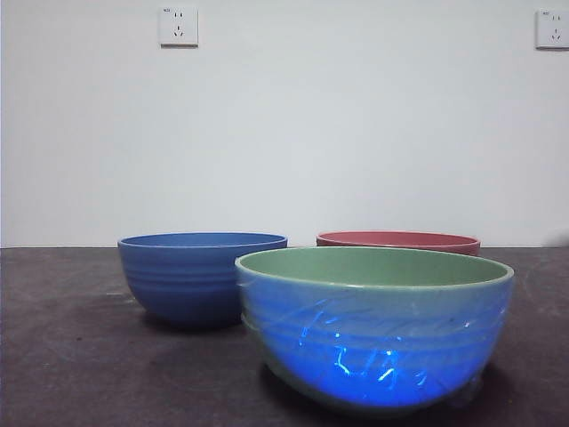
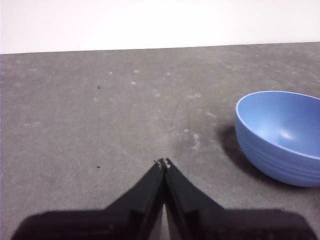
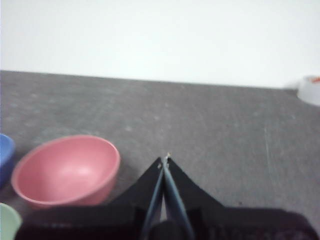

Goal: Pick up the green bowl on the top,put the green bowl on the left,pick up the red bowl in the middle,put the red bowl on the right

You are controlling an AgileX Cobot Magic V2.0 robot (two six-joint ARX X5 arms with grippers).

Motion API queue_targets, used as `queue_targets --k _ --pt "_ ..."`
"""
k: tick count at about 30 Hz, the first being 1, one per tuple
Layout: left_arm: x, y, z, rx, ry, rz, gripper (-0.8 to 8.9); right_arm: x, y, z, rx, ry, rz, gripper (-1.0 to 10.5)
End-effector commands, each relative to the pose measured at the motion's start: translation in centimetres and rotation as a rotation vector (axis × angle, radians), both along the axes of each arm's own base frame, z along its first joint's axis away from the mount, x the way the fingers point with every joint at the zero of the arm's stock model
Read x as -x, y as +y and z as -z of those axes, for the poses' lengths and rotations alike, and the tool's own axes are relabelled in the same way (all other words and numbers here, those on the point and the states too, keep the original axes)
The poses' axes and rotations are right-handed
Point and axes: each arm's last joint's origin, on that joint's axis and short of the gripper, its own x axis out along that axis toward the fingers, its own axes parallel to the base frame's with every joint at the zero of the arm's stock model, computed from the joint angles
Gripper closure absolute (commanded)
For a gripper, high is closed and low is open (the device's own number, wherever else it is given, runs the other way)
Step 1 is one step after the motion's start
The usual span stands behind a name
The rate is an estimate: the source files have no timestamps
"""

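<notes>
From the front camera I have the green bowl nearest and largest, sitting upright on the dark desk, right of centre. Its outer wall throws back a bluish glare, but the rim and inside are pale green. Behind it to the right I can only see the rim of the red bowl; the green bowl hides the rest. To the left and further back stands the blue bowl, upright, and its right edge appears overlapped by the green bowl's rim. I cannot tell from this angle whether the two touch.

My left hand is closed, tips pressed together, gripping nothing, held above bare desk. The blue bowl is off to one side of it, apart from the jaws, with open grey surface running back to the far edge at the white wall.

My right hand is also closed and empty. The red bowl sits just beside it, upright, with a sliver of the blue bowl and of the green bowl at the frame's edge beyond it. On the hand's other side the desk is open well out toward a pale object at the far edge.

Two wall sockets sit high on the wall.
</notes>
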Motion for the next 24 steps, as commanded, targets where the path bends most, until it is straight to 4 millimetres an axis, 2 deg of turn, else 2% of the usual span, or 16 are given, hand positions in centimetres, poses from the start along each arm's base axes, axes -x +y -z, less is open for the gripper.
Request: queue_targets --k 1,5,10,24 --pt "0.0 0.0 0.3 0.005 0.009 -0.005 8.16 -1.5 0.3 2.6 -0.009 0.013 -0.049 9.4" --pt "0.0 0.0 0.3 0.005 0.009 -0.005 8.16 -3.0 0.5 5.8 -0.030 0.009 -0.092 9.4" --pt "0.0 0.0 0.3 0.005 0.009 -0.004 8.16 -3.9 0.6 9.1 -0.087 0.056 -0.098 9.4" --pt "0.0 0.0 0.3 0.005 0.009 -0.005 8.16 -4.0 0.6 9.3 -0.110 0.064 -0.088 9.4"
